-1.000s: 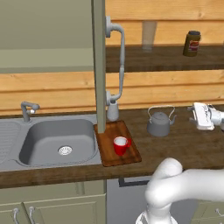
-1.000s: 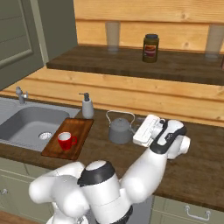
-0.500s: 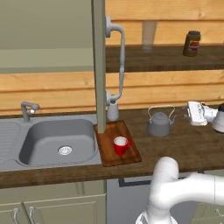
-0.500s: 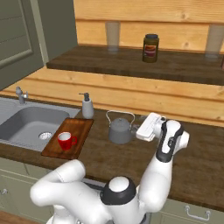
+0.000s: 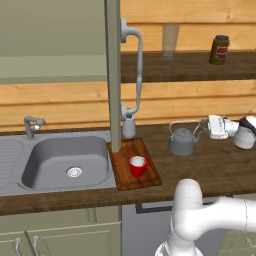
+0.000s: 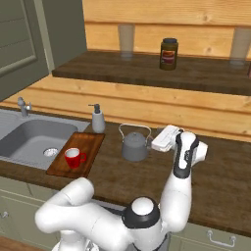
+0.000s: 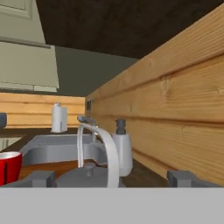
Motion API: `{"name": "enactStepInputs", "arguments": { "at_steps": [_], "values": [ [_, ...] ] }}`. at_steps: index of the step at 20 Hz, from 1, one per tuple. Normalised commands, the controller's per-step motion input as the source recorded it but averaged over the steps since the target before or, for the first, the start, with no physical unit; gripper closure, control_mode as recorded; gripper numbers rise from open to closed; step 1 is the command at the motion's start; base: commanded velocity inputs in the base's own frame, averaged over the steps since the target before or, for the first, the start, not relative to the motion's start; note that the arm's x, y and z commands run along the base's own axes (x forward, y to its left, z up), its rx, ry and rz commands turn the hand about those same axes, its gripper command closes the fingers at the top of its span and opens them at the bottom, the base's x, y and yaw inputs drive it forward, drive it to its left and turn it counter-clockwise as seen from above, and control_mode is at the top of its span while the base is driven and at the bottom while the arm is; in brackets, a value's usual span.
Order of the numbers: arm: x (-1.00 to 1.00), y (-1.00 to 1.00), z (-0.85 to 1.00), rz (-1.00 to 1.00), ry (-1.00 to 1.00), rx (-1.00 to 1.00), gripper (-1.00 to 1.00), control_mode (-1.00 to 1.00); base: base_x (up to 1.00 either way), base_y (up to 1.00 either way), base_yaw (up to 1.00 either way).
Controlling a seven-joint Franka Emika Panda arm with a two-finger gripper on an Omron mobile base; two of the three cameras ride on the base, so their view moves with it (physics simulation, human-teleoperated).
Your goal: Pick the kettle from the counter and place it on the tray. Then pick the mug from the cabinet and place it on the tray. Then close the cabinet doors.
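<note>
Small squat grey metal kettle [image 5: 182, 142] sits on the dark wooden table [image 5: 210, 170], right of the reddish-brown wooden tray [image 5: 147, 175]. Our fingers [image 7: 41, 178] are spread wide, just beside it, holding nothing. Kettle looks rigid, smooth, prob slippery; we'd grab the thin arched wire handle [image 7: 105, 148].

You get even, soft light with no one source to name; shadows under the kettle [image 5: 182, 141] and mug [image 5: 137, 166] are faint; no glare off the sink [image 5: 60, 162]; the hand view is coarse and blurred; both base views are soft but readable.
</note>
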Motion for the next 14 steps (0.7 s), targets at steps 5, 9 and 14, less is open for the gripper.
{"name": "enactStepInputs", "arguments": {
  "at_steps": [5, 9, 14],
  "values": [
    [0.35, 0.0, -0.07, -0.01, 0.02, 0.0, -1.0, -1.0, 0.0, 0.0, 0.0],
    [0.15, 0.0, -0.03, 0.0, 0.0, 0.0, -1.0, -1.0, 0.0, 0.0, 0.0],
    [-0.09, 0.04, 0.0, 0.0, -0.02, 0.0, -1.0, -1.0, 0.0, 0.0, 0.0]
  ]
}}
